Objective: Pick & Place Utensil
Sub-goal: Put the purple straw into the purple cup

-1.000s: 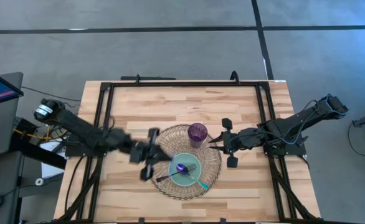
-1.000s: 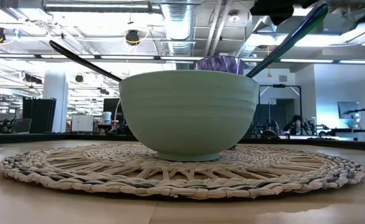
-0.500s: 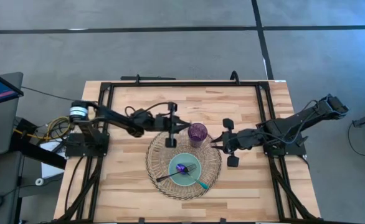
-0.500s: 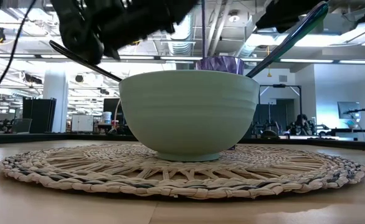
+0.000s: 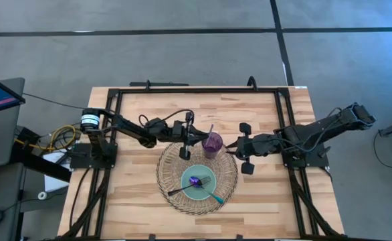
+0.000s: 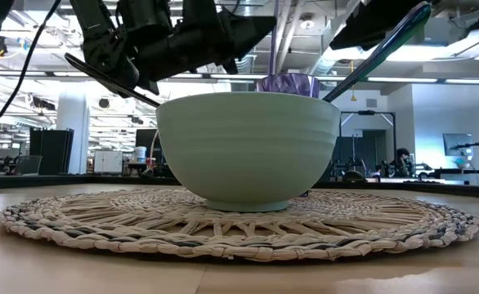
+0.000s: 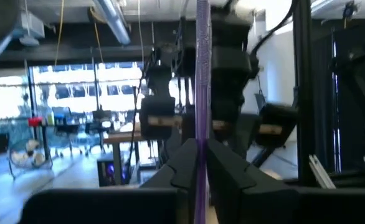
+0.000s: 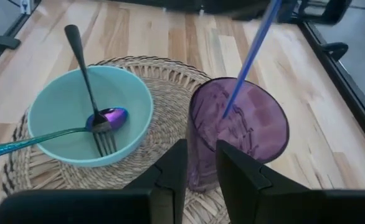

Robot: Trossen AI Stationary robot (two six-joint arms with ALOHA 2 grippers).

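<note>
A thin purple-blue straw stands nearly upright with its lower end inside the purple cup (image 5: 213,143), which sits on the woven mat (image 5: 168,171). My left gripper (image 5: 201,136) is just left of the cup and is shut on that straw. My right gripper (image 8: 201,155) waits close by the cup's right side, with a narrow gap between its fingers; whether it touches the cup, I cannot tell. On the mat's near side, the pale green bowl (image 8: 89,118) holds a dark fork (image 8: 86,81) and a purple spoon with a teal handle (image 8: 108,117). My left gripper pinches the straw between its two fingers, which come level from the table's left and lie across it. The straw stands upright above the fingers (image 7: 223,168). Its lower end (image 8: 225,112) is down in the purple cup.
Black frame rails (image 5: 196,90) run around the wooden table. Bare wood lies on the far side of the mat (image 5: 203,110) and along the near edge (image 5: 263,214). In the low view the bowl (image 6: 248,147) fills the foreground, and the cup's rim (image 6: 288,83) shows behind it.
My left gripper swung from the bowl's left side toward the far edge and right, over to the cup. It carried the straw, which now stands in the cup. My right gripper shifted slightly toward the far edge.
</note>
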